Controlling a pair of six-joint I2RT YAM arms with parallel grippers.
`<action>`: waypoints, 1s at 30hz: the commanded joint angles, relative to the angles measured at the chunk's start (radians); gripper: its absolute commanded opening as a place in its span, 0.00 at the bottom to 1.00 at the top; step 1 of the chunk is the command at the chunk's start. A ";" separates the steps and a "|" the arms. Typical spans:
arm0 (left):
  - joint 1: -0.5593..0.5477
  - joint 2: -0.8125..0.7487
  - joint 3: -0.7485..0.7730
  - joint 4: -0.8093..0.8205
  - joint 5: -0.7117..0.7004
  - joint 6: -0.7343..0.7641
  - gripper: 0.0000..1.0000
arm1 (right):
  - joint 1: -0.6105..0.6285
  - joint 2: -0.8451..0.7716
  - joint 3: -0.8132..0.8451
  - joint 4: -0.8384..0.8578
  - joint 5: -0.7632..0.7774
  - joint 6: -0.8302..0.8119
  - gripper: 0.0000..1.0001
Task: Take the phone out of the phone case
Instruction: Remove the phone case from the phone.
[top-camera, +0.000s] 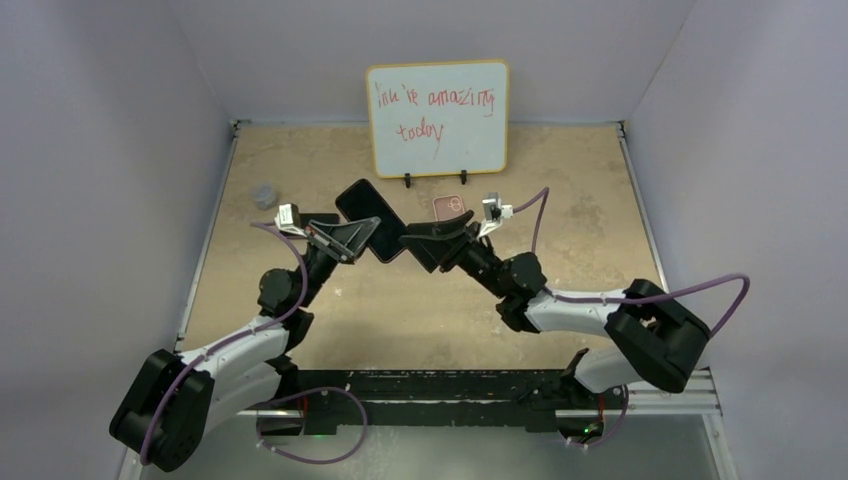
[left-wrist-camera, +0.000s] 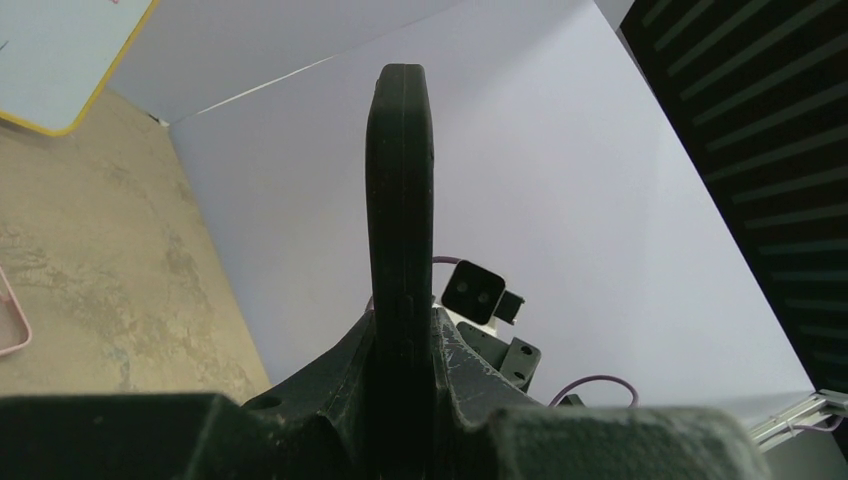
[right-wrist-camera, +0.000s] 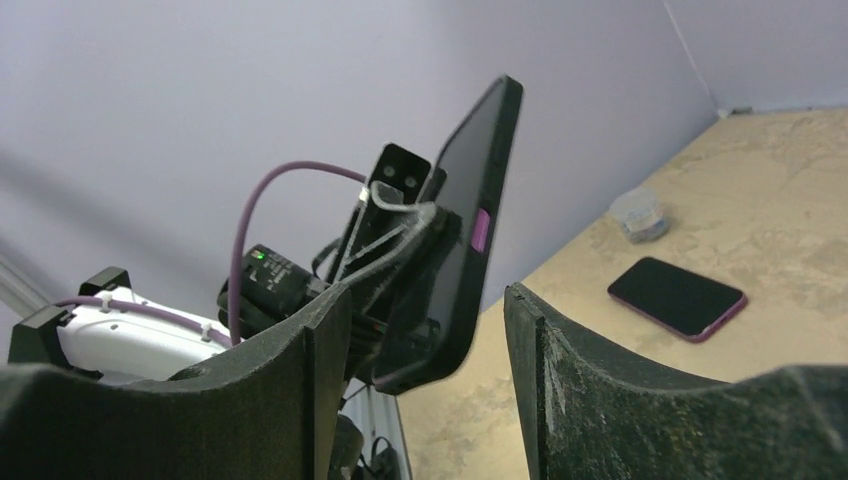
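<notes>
My left gripper is shut on a dark phone in its black phone case and holds it up off the table, tilted. From the left wrist the cased phone stands edge-on between the fingers of the left gripper. The right wrist view shows its dark face and a purple side button. My right gripper is open just right of the phone's lower corner. In its own view the right gripper has that corner a little beyond its fingertips, apart from both.
A whiteboard with red writing stands at the back. A pink case lies on the table in front of it. A small grey jar sits at the left. Another dark phone with a purple rim lies flat on the table near the jar.
</notes>
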 joint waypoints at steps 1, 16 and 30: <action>-0.002 -0.010 0.007 0.174 -0.042 -0.019 0.00 | 0.003 0.037 0.037 0.053 -0.032 0.059 0.59; -0.014 0.017 -0.011 0.214 -0.055 -0.003 0.00 | 0.008 0.104 0.079 0.111 -0.093 0.148 0.28; 0.105 0.032 -0.013 0.200 0.131 0.029 0.36 | -0.058 -0.055 0.029 -0.072 -0.147 0.185 0.04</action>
